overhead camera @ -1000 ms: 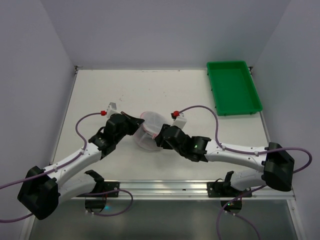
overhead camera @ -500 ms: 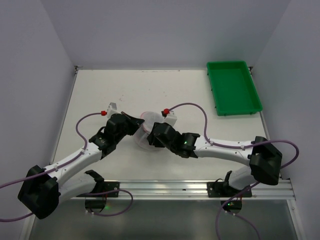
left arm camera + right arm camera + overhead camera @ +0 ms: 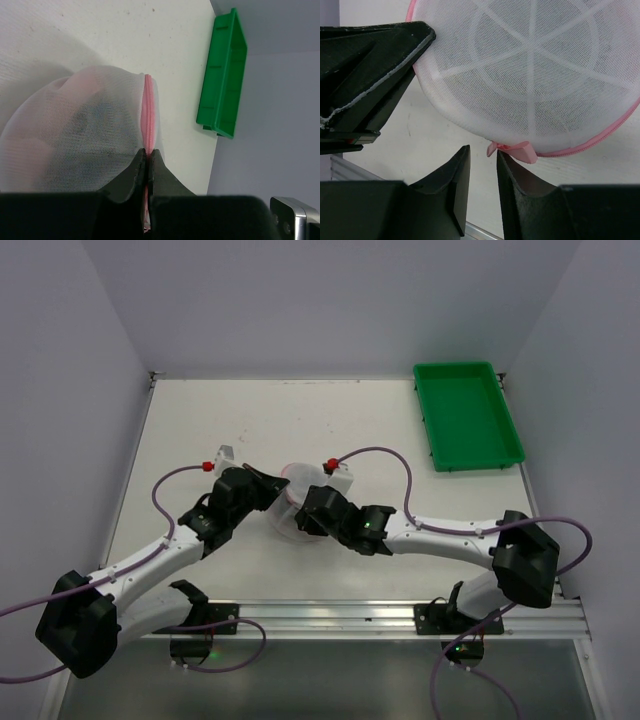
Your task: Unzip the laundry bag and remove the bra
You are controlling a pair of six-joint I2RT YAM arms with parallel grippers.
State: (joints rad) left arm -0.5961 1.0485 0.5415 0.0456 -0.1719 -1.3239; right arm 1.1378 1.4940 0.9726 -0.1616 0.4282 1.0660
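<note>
The laundry bag [image 3: 297,492] is a round white mesh pouch with a pink zip rim, lying mid-table between both arms. My left gripper [image 3: 271,491] is shut on the pink zip rim [image 3: 147,120] at the bag's left side. A dark shape [image 3: 92,122] shows through the mesh; the bra is not clearly seen. My right gripper [image 3: 301,524] is at the bag's near edge, open with a narrow gap [image 3: 482,156]. The pink zip tab [image 3: 520,149] touches the tip of its right finger [image 3: 512,172], outside the gap. The bag [image 3: 530,65] fills the upper right part of the right wrist view.
A green rectangular tray [image 3: 466,414] stands at the back right, and also shows in the left wrist view [image 3: 222,85]. My left gripper's black fingers [image 3: 375,70] show at the left of the right wrist view. The metal rail [image 3: 330,615] runs along the near table edge.
My right arm has swung left, bringing its gripper to the bag's near edge, most of it in the first half second. My left gripper has stayed shut on the rim.
</note>
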